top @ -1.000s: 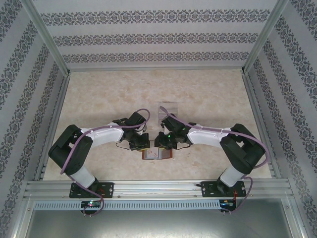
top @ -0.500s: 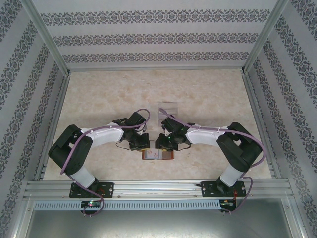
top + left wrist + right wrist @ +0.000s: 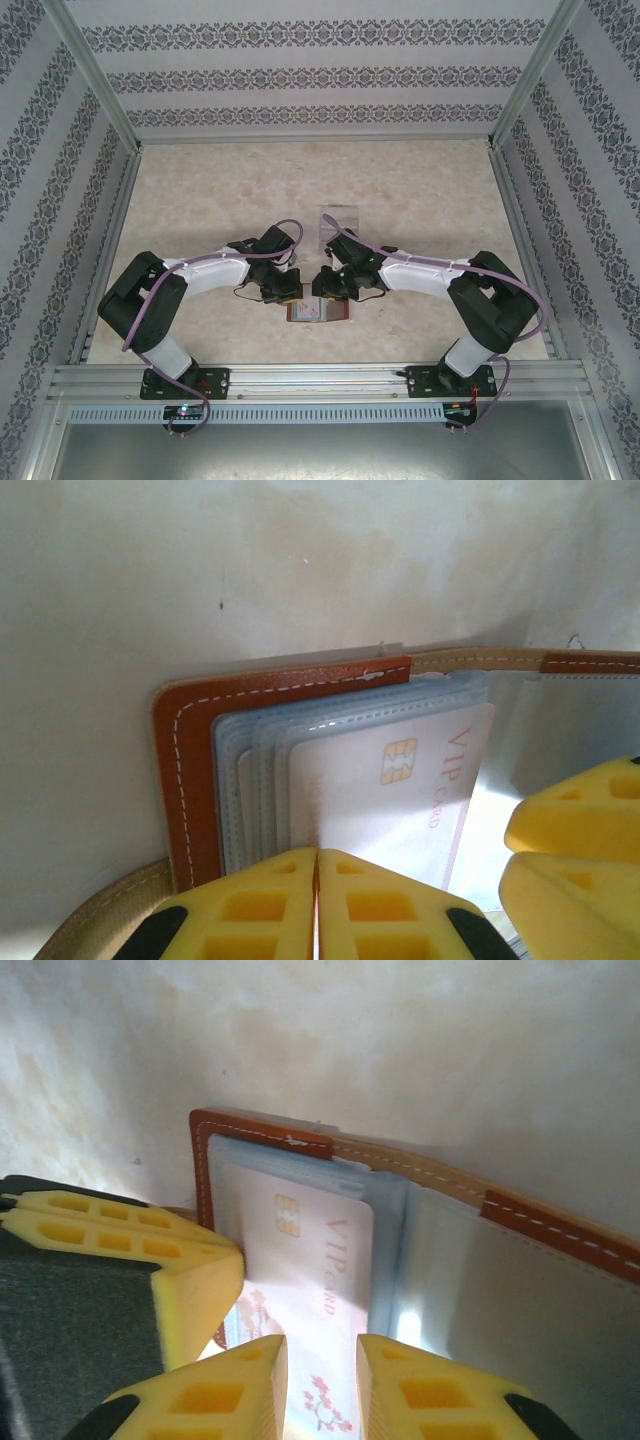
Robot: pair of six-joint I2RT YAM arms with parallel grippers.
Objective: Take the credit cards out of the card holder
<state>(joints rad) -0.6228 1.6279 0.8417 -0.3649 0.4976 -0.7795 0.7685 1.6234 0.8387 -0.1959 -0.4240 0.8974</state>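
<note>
Tabletop [image 3: 420, 200] unchanged; left end effector [image 3: 317, 880] stays pressed together, right end effector [image 3: 321, 1355] slightly spread.

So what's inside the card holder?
A pale VIP card with a gold chip sits in the front clear sleeve. More sleeves stack behind it; any cards in them are covered.

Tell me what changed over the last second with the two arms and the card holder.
The right arm swung its elbow slightly outward, to the right. The right gripper barely shifted above the card holder, its jaws a little apart. Nothing was taken hold of or let go. The left gripper, shut, and the card holder stayed put.
</note>
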